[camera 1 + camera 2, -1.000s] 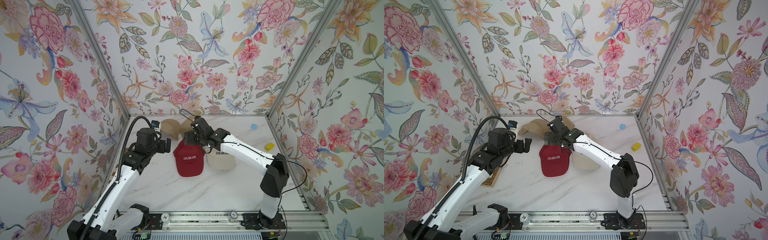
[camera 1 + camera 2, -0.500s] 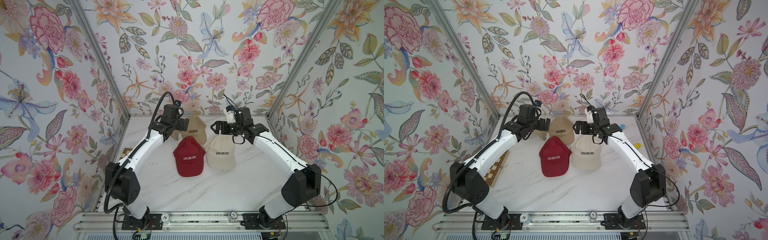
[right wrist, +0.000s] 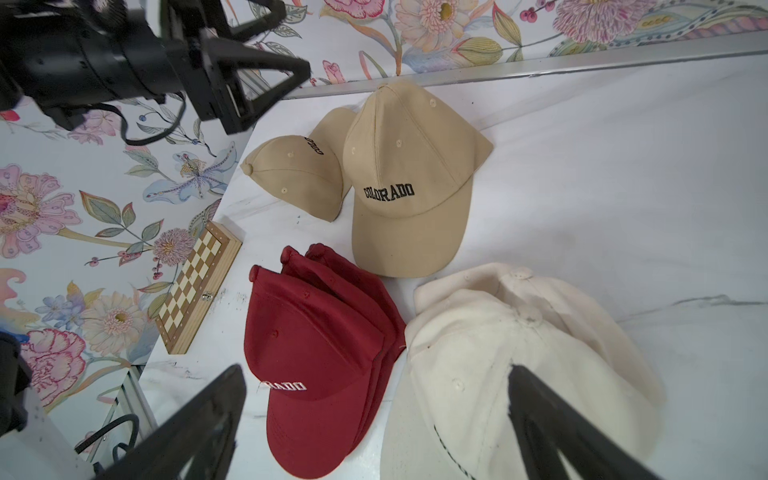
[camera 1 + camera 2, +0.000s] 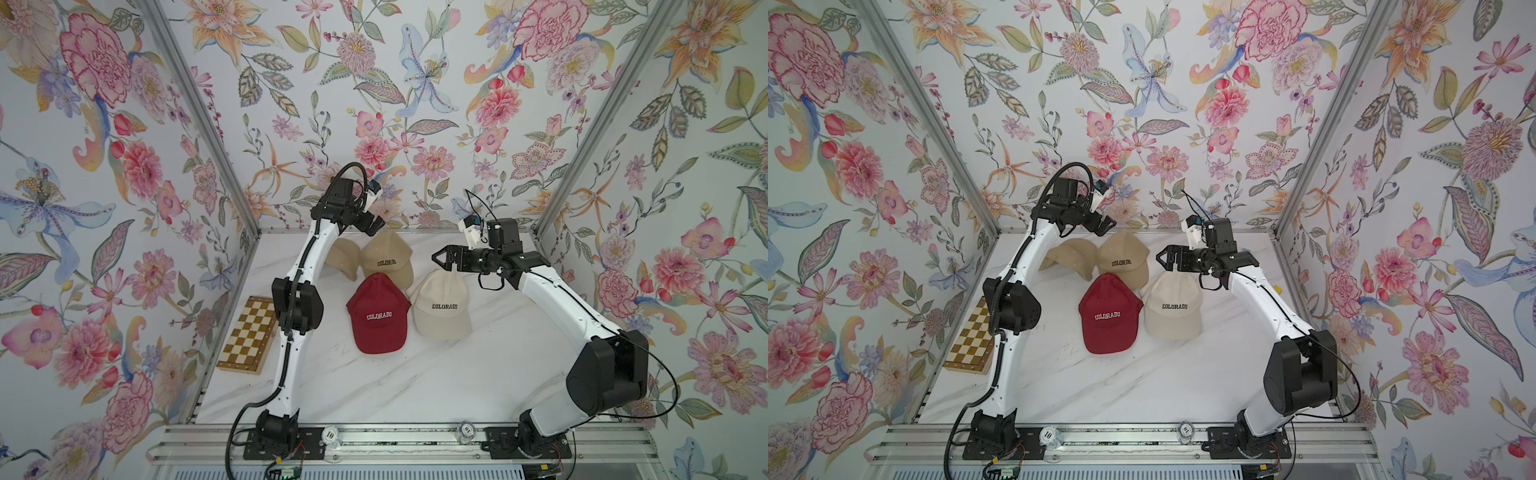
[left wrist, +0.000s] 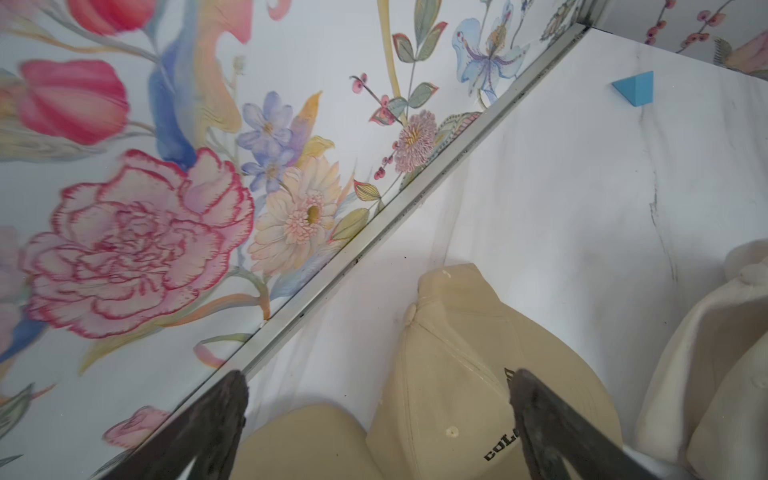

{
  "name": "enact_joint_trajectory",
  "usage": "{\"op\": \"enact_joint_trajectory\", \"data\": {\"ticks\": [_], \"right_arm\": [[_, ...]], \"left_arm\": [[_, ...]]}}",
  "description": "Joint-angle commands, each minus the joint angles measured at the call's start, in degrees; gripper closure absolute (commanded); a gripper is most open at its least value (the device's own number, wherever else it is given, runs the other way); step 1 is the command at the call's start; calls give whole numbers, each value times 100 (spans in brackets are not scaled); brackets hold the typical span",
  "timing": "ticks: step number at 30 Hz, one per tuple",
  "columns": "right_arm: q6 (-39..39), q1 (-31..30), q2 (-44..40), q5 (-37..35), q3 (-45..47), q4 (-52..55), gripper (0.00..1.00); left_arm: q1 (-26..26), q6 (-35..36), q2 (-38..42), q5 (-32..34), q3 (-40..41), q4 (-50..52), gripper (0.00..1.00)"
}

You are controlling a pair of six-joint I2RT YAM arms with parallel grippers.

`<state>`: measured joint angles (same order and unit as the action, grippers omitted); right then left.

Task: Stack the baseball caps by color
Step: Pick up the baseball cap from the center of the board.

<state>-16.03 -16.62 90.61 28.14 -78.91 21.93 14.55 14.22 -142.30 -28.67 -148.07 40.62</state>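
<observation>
A stack of dark red baseball caps (image 4: pixel 378 318) (image 3: pixel 320 357) lies mid-table, with cream caps (image 4: pixel 442 307) (image 3: pixel 519 365) stacked to its right. Behind them sits a tan cap (image 4: pixel 388 257) (image 5: pixel 457 365) with its brim forward. A second tan cap (image 4: pixel 343 257) (image 3: pixel 291 174) lies on its side against its left. My left gripper (image 4: pixel 374 226) (image 5: pixel 378 382) hangs open and empty above the tan caps near the back wall. My right gripper (image 4: pixel 440 259) (image 3: pixel 376 374) is open and empty, above the back of the cream stack and pointing left.
A checkered wooden board (image 4: pixel 249 336) (image 3: pixel 199 282) lies along the left wall. A small blue block (image 5: pixel 633 89) sits near the back wall. Floral walls close in the left, back and right sides.
Both arms have moved: the left swung from the table's left to the back above the tan caps, the right pulled back rightward from the red cap. Both grippers stayed open.
</observation>
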Motion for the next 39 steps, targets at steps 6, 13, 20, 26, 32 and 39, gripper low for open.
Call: {"op": "enact_joint_trajectory", "data": {"ticks": [6, 13, 20, 26, 32, 39], "right_arm": [[68, 7, -158, -90, -71, 291, 1], [-211, -212, -165, -535, 70, 297, 1], [-416, -493, -45, -917, -67, 327, 1], [-405, -726, 236, -1107, -383, 520, 1], [-344, -843, 362, -1221, -597, 636, 1], [-236, -826, 395, -1198, -624, 640, 1]], "left_arm": [[26, -187, -31, -320, 1263, -1578, 0], [145, -139, -362, 187, 1308, -2108, 0], [-38, -204, -584, -776, 1327, -2080, 0], [-64, -118, -692, -1173, 1330, -1980, 10], [-97, -319, -718, -1273, 1455, -2159, 45], [-119, -481, -595, -1203, 1450, -2245, 97]]}}
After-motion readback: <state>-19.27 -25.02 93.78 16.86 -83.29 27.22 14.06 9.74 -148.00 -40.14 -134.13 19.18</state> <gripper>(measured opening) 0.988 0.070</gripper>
